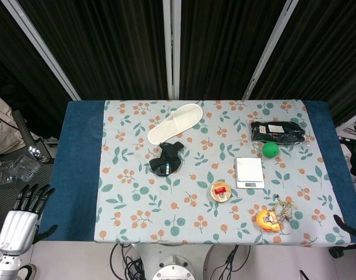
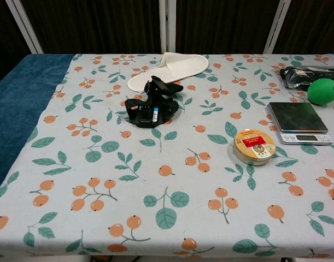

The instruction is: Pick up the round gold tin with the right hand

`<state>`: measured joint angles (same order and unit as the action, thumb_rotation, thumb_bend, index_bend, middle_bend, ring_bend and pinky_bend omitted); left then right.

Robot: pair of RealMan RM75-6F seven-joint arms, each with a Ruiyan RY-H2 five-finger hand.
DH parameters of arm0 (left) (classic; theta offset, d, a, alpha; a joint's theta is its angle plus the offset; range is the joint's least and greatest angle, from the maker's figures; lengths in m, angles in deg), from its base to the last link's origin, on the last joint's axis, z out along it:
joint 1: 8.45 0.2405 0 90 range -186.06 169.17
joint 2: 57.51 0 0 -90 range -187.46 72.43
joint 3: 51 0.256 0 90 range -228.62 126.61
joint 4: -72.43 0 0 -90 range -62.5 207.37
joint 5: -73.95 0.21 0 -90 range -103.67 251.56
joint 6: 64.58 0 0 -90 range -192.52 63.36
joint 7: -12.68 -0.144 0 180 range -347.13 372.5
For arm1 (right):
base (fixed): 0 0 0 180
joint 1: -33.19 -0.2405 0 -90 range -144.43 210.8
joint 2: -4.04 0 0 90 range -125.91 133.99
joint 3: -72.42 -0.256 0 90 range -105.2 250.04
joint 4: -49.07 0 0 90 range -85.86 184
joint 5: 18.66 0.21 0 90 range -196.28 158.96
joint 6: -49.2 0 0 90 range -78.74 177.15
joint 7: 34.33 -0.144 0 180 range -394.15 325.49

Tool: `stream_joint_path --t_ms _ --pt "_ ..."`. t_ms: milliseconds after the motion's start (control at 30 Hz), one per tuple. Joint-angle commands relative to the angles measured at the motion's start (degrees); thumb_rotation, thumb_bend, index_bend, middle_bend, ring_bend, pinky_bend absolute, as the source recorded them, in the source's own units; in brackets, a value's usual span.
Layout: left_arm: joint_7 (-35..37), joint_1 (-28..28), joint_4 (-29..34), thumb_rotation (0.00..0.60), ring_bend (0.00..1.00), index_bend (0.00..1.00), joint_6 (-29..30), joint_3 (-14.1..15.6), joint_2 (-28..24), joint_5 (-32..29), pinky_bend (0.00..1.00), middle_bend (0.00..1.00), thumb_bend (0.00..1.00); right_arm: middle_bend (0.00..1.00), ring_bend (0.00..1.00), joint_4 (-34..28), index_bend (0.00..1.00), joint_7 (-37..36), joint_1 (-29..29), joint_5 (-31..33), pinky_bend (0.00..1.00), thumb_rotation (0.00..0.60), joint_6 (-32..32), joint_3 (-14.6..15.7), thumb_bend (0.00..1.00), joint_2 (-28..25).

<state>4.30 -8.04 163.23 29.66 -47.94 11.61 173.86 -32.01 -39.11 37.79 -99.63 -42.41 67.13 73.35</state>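
The round gold tin [image 1: 221, 191] with a red label lies flat on the floral tablecloth, right of centre; the chest view shows the tin [image 2: 255, 146] just left of the scale. My right hand [image 1: 353, 221] shows only at the far right edge, off the table's front corner, well right of the tin, its dark fingers spread and holding nothing. My left hand [image 1: 23, 213] hangs off the front left corner, fingers apart and empty. Neither hand appears in the chest view.
A small silver scale [image 1: 249, 172] sits just behind the tin. A green ball [image 1: 270, 150] and a black packet [image 1: 278, 131] lie further back. An orange toy [image 1: 268, 220] with a tangled cord rests front right. A white slipper [image 1: 175, 122] and a black clip-like object [image 1: 166, 158] lie left of centre.
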Motion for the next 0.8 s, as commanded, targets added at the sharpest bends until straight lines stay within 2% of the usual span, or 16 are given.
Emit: stream_joint_path --t_ms 33,100,267,433,567,633,733,800 --pt "-0.1 -0.1 0.1 0.600 0.00 0.13 -0.1 0.0 0.0 0.1 0.02 0.09 0.09 0.00 0.00 -0.1 0.00 0.2 -0.3 0.0 0.00 0.600 0.6 0.0 0.06 -0.1" --pt "-0.3 -0.1 0.1 0.600 0.00 0.13 -0.3 0.2 0.1 0.3 0.02 0.09 0.09 0.00 0.00 -0.5 0.00 0.7 -0.9 0.1 0.00 0.600 1.9 0.0 0.09 -0.5" --pt "-0.8 -0.3 0.2 0.600 0.00 0.13 -1.0 0.3 0.1 0.2 0.02 0.09 0.09 0.02 0.00 -3.2 0.00 2.2 -3.6 -1.7 0.00 0.600 5.2 0.0 0.28 -2.4" --pt "-0.5 -0.4 0.2 0.600 0.00 0.13 -1.3 0.0 0.4 -0.5 0.02 0.09 0.09 0.09 0.00 -6.6 0.00 6.2 -7.6 -5.8 0.00 0.600 8.5 0.5 0.33 -3.0" --pt "0.1 -0.5 -0.6 0.600 0.00 0.13 -1.6 -0.1 0.8 -1.2 0.02 0.09 0.09 0.17 0.00 -9.2 0.00 9.6 -11.1 -8.6 0.00 0.600 12.6 1.3 0.40 -2.3" --pt "0.5 -0.5 -1.3 0.600 0.00 0.13 -1.6 -0.2 1.3 -1.4 0.02 0.09 0.09 0.21 0.00 -10.1 0.00 11.3 -13.0 -9.3 0.00 0.600 15.3 1.8 0.49 -1.6" --pt "1.1 -0.3 -2.1 0.600 0.00 0.13 -1.5 -0.1 1.7 -1.5 0.02 0.09 0.09 0.22 0.00 -10.9 0.00 13.6 -15.3 -9.3 0.00 0.600 19.0 2.1 0.59 -0.1" --pt "1.3 -0.2 -2.2 0.600 0.00 0.13 -1.3 0.0 1.6 -1.6 0.02 0.09 0.09 0.23 0.00 -11.2 0.00 15.3 -16.8 -8.7 0.00 0.600 21.3 2.2 0.62 1.1"
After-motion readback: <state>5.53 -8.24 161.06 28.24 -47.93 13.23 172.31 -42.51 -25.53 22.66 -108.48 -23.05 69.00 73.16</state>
